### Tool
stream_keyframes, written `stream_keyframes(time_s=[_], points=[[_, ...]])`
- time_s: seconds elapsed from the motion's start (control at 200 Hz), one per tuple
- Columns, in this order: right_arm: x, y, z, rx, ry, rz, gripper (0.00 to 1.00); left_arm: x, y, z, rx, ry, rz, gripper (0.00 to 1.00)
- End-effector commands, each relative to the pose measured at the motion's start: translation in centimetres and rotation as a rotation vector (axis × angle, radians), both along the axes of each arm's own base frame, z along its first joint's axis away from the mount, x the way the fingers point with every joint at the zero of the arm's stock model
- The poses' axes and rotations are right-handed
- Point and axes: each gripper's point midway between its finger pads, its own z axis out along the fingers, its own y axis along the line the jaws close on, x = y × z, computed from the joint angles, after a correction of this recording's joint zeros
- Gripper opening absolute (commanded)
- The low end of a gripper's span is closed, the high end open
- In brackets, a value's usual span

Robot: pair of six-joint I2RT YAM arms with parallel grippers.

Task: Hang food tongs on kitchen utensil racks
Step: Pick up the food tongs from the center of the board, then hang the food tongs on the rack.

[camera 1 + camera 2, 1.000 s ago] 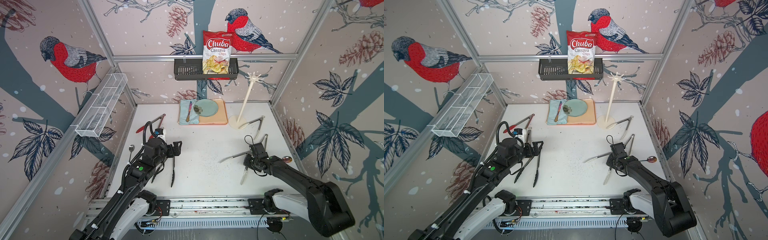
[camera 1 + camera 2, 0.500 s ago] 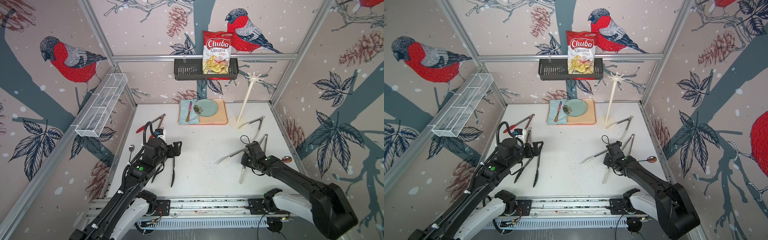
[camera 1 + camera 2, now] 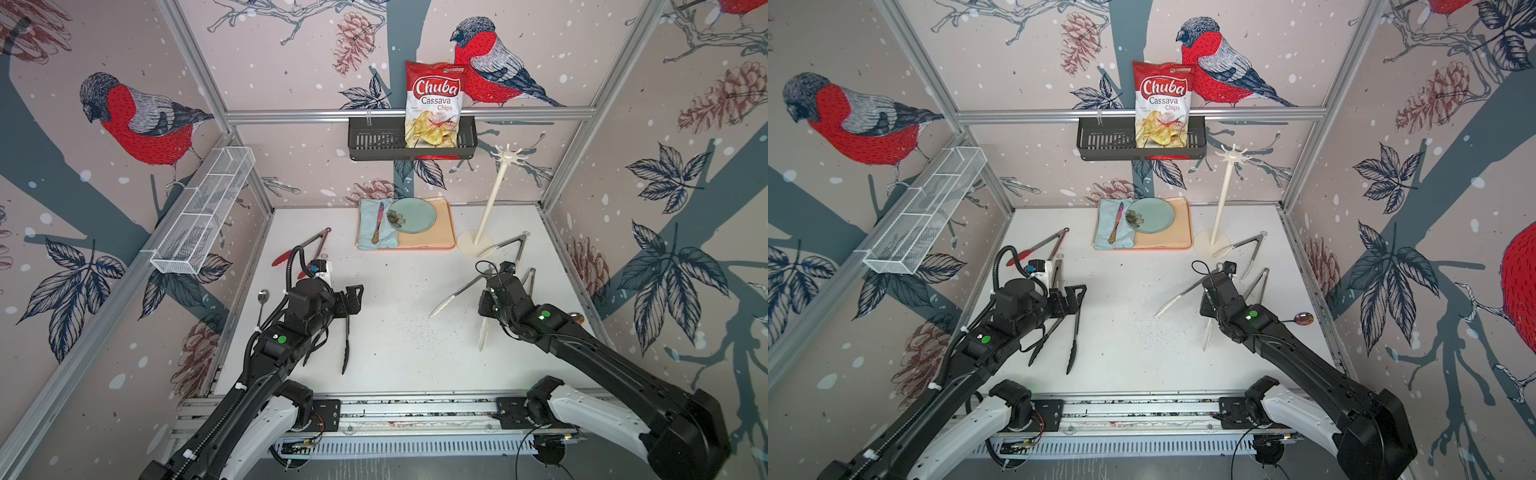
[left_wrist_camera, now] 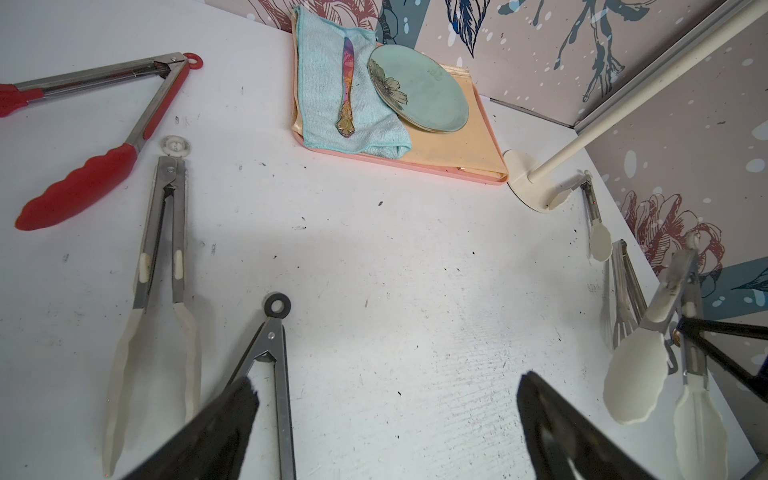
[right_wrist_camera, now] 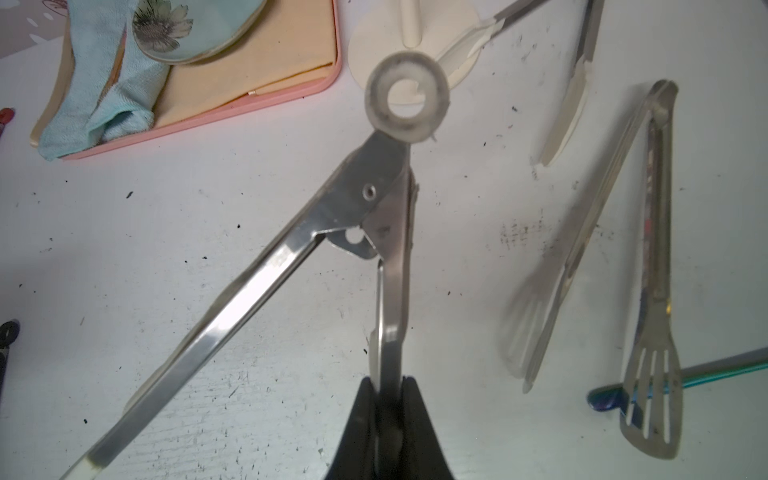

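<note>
Now the right arm is being held stretched forward and low over the right side of the white worktop (image 3: 407, 270), wrist tipped down. One steel leg of the white-tipped tongs (image 5: 357, 199) is being pinched between the pressed-together fingers of the right gripper (image 5: 388, 386). Its loop end (image 5: 407, 97) is pointing far, toward the base of the utensil rack (image 3: 490, 203), while the tips are splaying toward the near left. The left arm is being held bent at the left, the left gripper (image 4: 386, 384) spread wide above the black-tipped tongs (image 3: 346, 340). The rack is standing upright at the far right. Bird-patterned walls are enclosing the worktop.
</note>
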Motion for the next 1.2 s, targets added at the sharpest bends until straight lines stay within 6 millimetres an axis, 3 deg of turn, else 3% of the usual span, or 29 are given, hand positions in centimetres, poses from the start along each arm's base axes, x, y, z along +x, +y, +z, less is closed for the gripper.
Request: stream_keyframes(time_s=[0.0, 0.285, 0.62, 0.94, 1.196], points=[[0.6, -0.8, 2.5, -0.066, -0.085, -0.022, 0.0, 0.3, -0.1, 0.7, -0.017, -0.032, 0.005, 0.96], [1.3, -1.0, 8.7, -0.113, -0.267, -0.013, 0.0, 0.4, -0.7, 1.3, -0.036, -0.051, -0.024, 0.96], [1.2, -2.7, 15.9, -0.179, -0.551, 0.005, 0.0, 0.7, -1.2, 1.9, -0.039, -0.084, -0.05, 0.96], [1.5, -4.2, 20.0, -0.279, -0.739, -0.008, 0.0, 0.9, -2.0, 1.8, -0.044, -0.078, -0.089, 0.96], [4.4, -5.7, 21.3, -0.337, -0.775, -0.001, 0.0, 1.5, -2.2, 1.8, -0.062, -0.089, -0.083, 0.96]])
